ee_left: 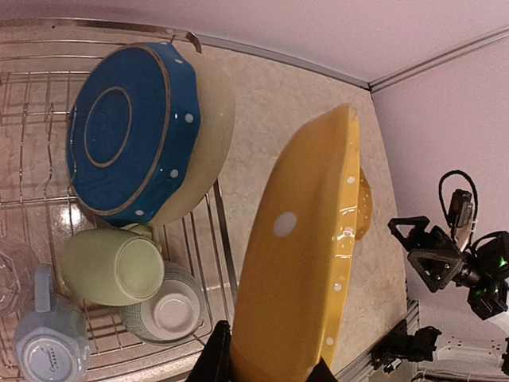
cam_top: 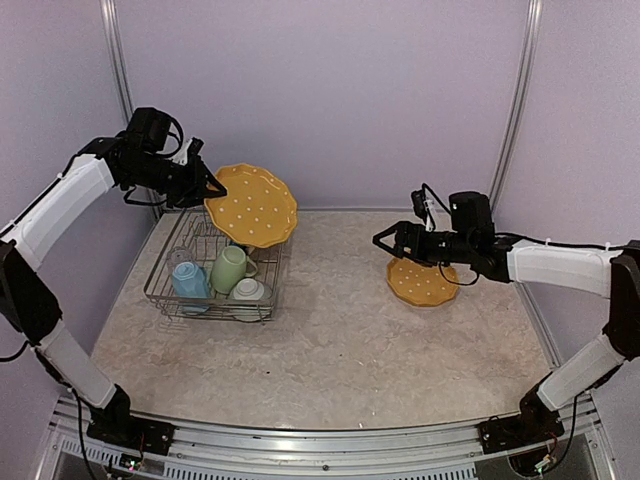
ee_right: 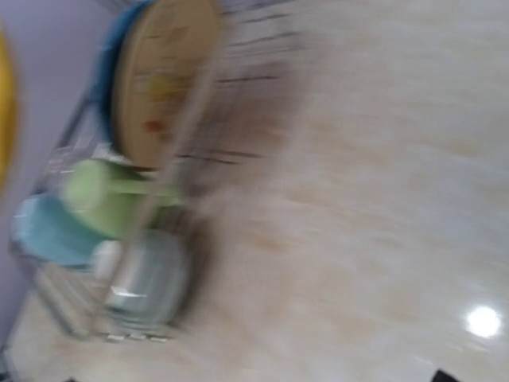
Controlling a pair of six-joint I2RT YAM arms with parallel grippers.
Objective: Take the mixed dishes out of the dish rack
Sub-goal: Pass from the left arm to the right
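1. Dish rack (cam_top: 165,300), below the left jaws: holds the blue plate (ee_left: 127,131) and cream plate (ee_left: 211,119), upright and leaning together. The green mug (ee_left: 111,267), light blue cup (ee_left: 48,350), white cup (ee_left: 171,310) and clear glass (ee_left: 12,270) sit beside them.
2. Left gripper (cam_top: 208,186): jaws pinch the rim of the yellow plate (cam_top: 252,205), which is raised above the rack. Judged glazed ceramic: stiff, slippery, breakable, heavy for an edge pinch. Seat the fingers deep over the scalloped rim.
3. Right gripper (cam_top: 385,243): jaws spread, holding nothing. The second yellow plate (cam_top: 425,283) lies flat on the table (cam_top: 340,340), just below them.
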